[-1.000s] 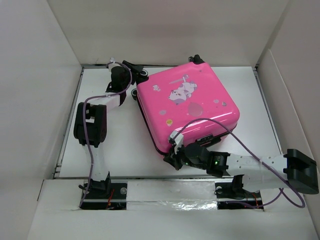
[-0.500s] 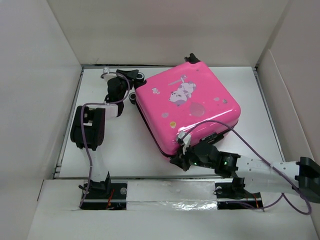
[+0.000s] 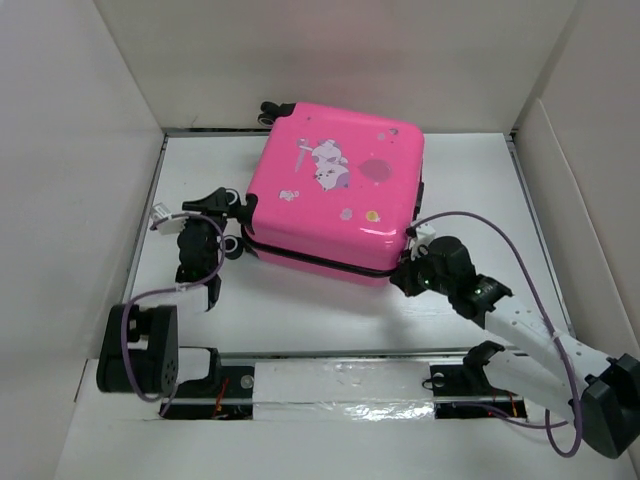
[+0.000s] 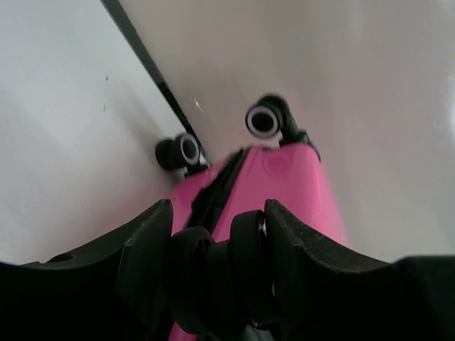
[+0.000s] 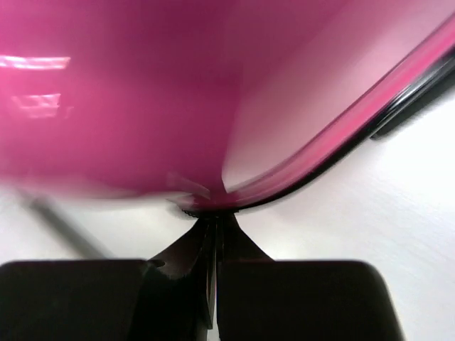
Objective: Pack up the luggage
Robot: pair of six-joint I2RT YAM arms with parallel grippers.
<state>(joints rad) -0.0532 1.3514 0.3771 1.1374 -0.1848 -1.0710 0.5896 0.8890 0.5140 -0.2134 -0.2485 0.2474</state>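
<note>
Luggage [image 3: 335,195] lies flat just beyond both arms, left gripper [image 3: 236,225] looks clamped on a near-left caster wheel [image 4: 245,270], right gripper [image 5: 212,219] pinched together at its near-right corner.

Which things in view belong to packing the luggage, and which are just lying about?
Job in hand:
pink suitcase, closed
left gripper, clamped on a caster wheel
right gripper, shut, tips at the suitcase's seam

Just there:
white table
white enclosure walls
</note>
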